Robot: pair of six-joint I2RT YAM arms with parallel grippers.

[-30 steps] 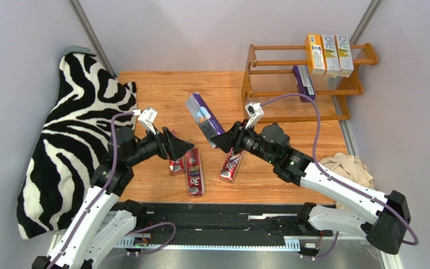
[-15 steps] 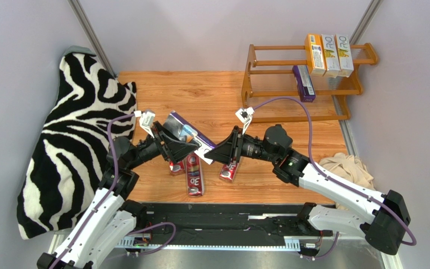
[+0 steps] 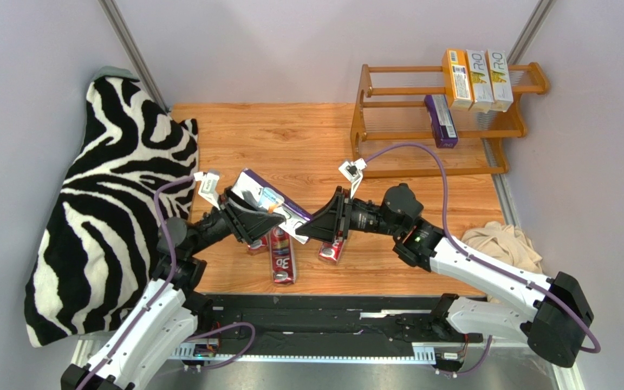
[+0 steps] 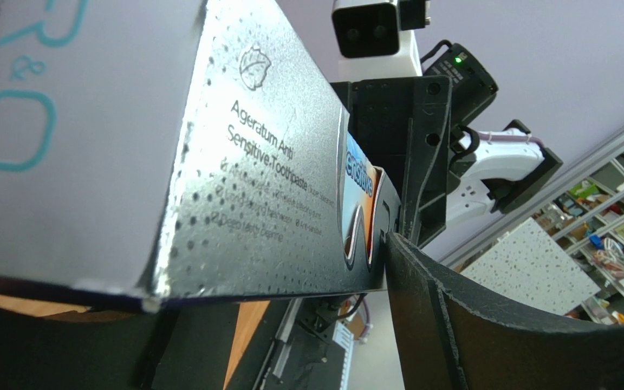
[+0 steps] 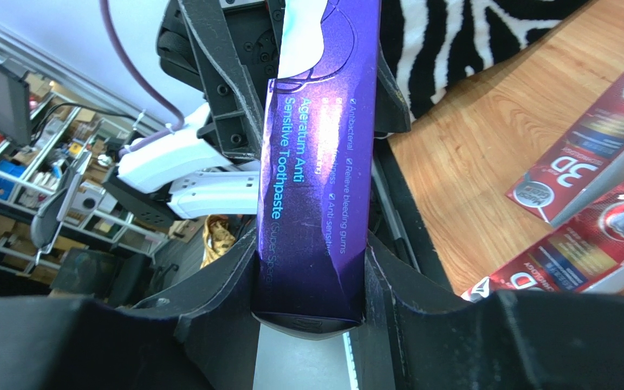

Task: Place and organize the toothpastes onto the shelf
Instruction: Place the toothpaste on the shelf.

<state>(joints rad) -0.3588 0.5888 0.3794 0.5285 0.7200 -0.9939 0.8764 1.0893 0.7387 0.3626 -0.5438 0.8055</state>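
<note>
1. Left of frame: zebra-print cloth (image 3: 104,203) draped over the table's edge, pale grey walls behind.
2. Lower centre: left gripper (image 3: 252,218) flanked one end of the purple carton (image 3: 273,203); grip unclear.
3. Right gripper (image 3: 311,227) clamped the carton's other end above the wood-grain tabletop (image 3: 250,138); red cartons (image 3: 283,258) lay beneath.
4. Upper right: shelf (image 3: 363,106) held four cartons (image 3: 478,80) lying across its rails.

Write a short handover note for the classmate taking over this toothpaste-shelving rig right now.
Right gripper: shut on one end of a purple carton, held above the table.
Left gripper: straddles the other end; grip unclear.
Done: three cartons lie on the shelf's top tier, another purple one sits on the middle tier.
To do: shelve the held carton and the three red cartons on the table.
</note>
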